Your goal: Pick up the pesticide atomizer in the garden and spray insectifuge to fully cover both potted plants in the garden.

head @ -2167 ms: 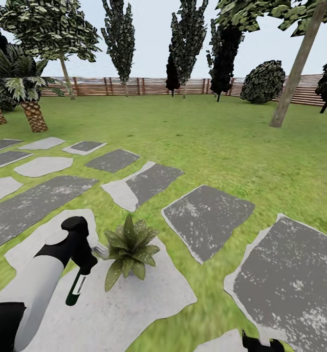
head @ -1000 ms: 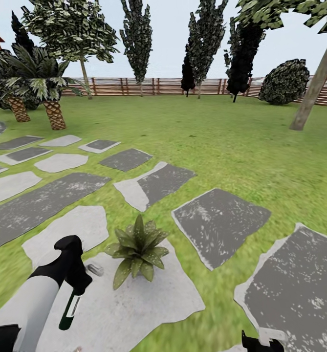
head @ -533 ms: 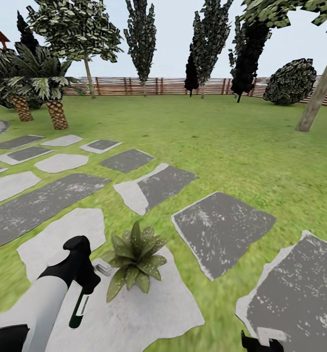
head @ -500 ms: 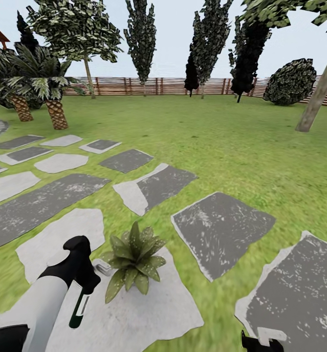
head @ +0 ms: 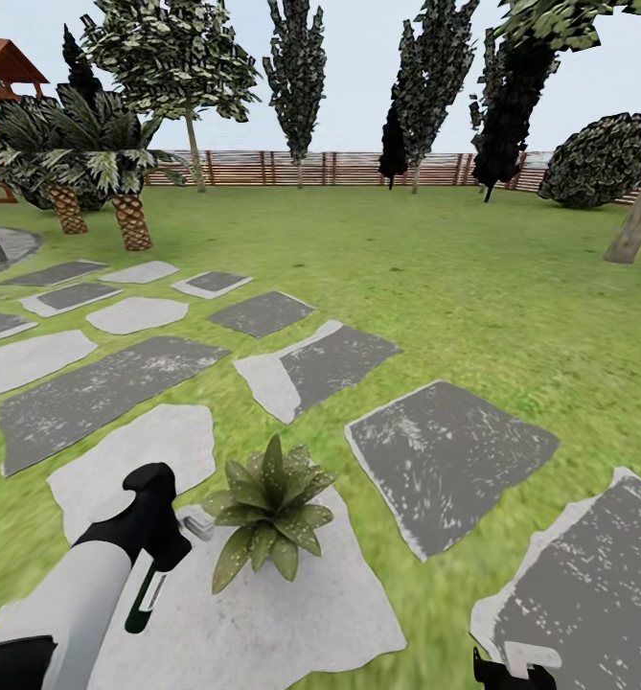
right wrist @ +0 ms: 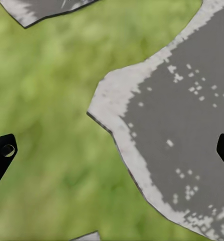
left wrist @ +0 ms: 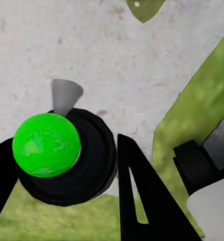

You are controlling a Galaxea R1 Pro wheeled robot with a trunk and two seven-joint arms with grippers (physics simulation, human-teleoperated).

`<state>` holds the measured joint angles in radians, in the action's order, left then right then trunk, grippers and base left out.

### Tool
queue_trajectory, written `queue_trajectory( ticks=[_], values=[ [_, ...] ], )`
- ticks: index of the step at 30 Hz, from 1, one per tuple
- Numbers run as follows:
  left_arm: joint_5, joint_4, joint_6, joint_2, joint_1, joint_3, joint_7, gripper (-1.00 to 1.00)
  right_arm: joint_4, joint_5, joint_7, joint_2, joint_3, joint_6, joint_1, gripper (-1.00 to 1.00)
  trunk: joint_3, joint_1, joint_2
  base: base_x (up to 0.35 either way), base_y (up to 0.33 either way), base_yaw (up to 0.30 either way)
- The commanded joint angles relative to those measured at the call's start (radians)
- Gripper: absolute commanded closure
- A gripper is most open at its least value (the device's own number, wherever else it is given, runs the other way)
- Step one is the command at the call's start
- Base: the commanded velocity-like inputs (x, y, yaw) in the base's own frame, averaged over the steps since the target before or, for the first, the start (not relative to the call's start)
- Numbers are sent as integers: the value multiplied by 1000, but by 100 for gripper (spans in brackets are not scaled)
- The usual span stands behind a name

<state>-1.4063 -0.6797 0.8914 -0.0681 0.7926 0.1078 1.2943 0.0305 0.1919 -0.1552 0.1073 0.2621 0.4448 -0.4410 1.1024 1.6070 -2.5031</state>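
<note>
From the head camera, the left gripper [head: 157,537] was clamped on the pesticide atomizer [head: 146,591], which hung bottle-down beneath it with the potted plant [head: 267,508] just beside. That plant sat on a pale stepping stone [head: 282,623] in the garden lawn [head: 435,278]. By my read this was the spraying step on the first plant, and the next move called for keeping the nozzle aimed over the leaves and working the spray across the whole rosette.

On the left wrist camera, the atomizer's black head with its bright green knob [left wrist: 46,144] sat pinched between the dark fingers [left wrist: 142,201], with a leaf tip [left wrist: 144,7] at the frame's edge over the pale stone.

On the right wrist camera, the right gripper [right wrist: 112,150] stood spread wide and empty over grass and a grey slab [right wrist: 182,125], well apart from the plant.
</note>
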Motion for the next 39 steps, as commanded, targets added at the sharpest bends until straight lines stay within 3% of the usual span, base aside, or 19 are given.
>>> queue_trajectory(
  ticks=[1, 22, 31, 33, 35, 39],
  values=[
    [-8, 0, 9, 2, 0, 4, 10, 100, -1, 11, -4, 0, 6, 3, -1, -100, 1, 0, 0, 0, -35, 5],
    [-8, 0, 9, 4, 0, 5, 13, 100, -1, 11, -4, -1, 6, 3, -1, -100, 1, 0, 0, -75, -254, 3],
    [-7, 0, 9, 6, 0, 6, 14, 100, -1, 11, -5, -1, 6, 3, -1, -100, 1, 0, 0, -60, -271, 246],
    [12, 0, 9, 6, 0, 6, 14, 100, -1, 11, -4, -1, 6, 3, -1, -100, 1, 0, 0, 48, -288, 278],
    [58, 0, 9, 5, 0, 4, 12, 100, -1, 11, -5, -1, 6, 3, -1, -100, 1, 0, 0, 4, -287, 278],
    [82, 0, 9, 4, 0, 4, 8, 100, -1, 11, -5, -1, 6, 3, -1, -100, 1, 0, 0, -177, -226, 276]
  ],
)
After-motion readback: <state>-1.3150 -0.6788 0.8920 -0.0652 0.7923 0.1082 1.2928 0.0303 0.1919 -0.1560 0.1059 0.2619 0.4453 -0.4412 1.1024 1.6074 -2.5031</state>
